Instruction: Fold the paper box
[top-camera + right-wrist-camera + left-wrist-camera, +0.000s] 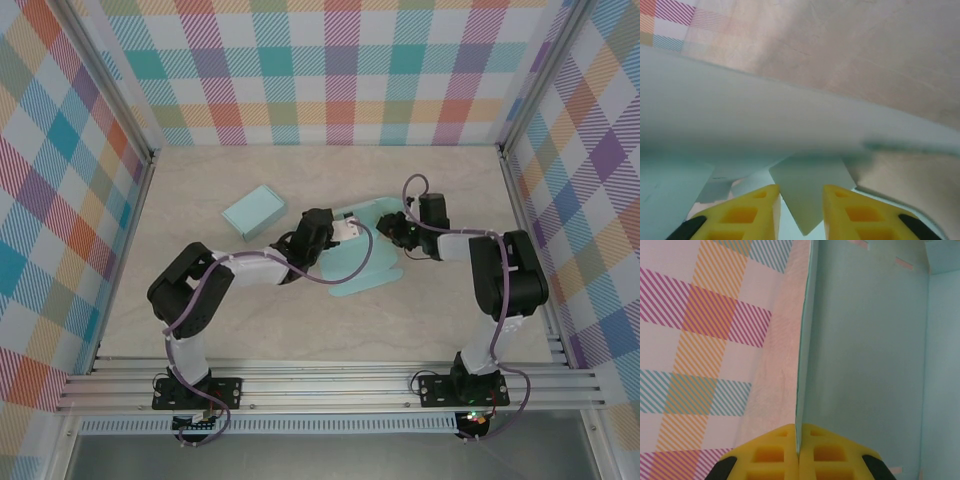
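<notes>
Arms meet over the middle of the pale wooden counter (250, 320), each bent at the elbow and stretched inward. The left arm (215, 275) runs low toward the right, and the right arm (505, 275) folds back toward the left. Between them lies the pale teal paper box (358, 268), only partly folded, its flat sheet spread on the counter with one panel raised.

The left gripper (338, 232) has its yellow jaws clenched on that raised panel, which stands on edge and runs straight away from the jaws in the left wrist view. The right gripper (800, 202) has its jaws released and apart. A small pointed flap (810, 187) of the box sits in the gap, touching neither finger as far as can be seen.

The visible sheet stretches from the grippers toward the near edge; its long axis is partly hidden by the wrists. A small closed teal box (253, 211) rests apart, to the far left
</notes>
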Robot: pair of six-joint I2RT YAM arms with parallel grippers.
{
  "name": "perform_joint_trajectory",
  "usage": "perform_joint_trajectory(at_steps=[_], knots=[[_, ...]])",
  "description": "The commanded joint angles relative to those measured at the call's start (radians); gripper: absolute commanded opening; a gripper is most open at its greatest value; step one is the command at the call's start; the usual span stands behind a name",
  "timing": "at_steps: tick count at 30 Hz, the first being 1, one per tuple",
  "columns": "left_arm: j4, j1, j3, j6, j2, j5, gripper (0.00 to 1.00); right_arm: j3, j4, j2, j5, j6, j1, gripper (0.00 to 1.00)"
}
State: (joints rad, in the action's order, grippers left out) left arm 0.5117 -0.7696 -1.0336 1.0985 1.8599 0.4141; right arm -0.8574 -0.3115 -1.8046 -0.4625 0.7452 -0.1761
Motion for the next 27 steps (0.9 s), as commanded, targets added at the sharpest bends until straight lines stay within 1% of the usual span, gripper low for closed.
perform_joint_trajectory(at_steps=[1,6,9,12,17,22,27], knots=[[0.124,-0.035,0.023,0.124,0.053,0.066,0.0,0.024,0.04,0.037,-0.037,-0.044,0.038,0.29],[0.234,-0.059,0.031,0.251,0.138,0.128,0.0,0.049,0.016,0.038,-0.111,-0.048,0.08,0.31],[0.238,-0.069,0.04,0.262,0.132,0.125,0.0,0.077,0.028,0.078,-0.105,-0.067,0.1,0.36],[0.239,-0.073,0.032,0.265,0.131,0.133,0.0,0.101,0.067,0.134,-0.089,-0.093,0.129,0.38],[0.323,-0.075,0.045,0.328,0.138,0.147,0.0,0.101,0.134,0.209,-0.084,-0.125,0.206,0.4],[0.423,-0.083,0.055,0.405,0.163,0.153,0.0,0.035,0.173,0.206,-0.093,-0.14,0.288,0.4],[0.496,-0.088,0.064,0.448,0.191,0.156,0.0,-0.148,0.27,0.071,-0.092,-0.197,0.315,0.4]])
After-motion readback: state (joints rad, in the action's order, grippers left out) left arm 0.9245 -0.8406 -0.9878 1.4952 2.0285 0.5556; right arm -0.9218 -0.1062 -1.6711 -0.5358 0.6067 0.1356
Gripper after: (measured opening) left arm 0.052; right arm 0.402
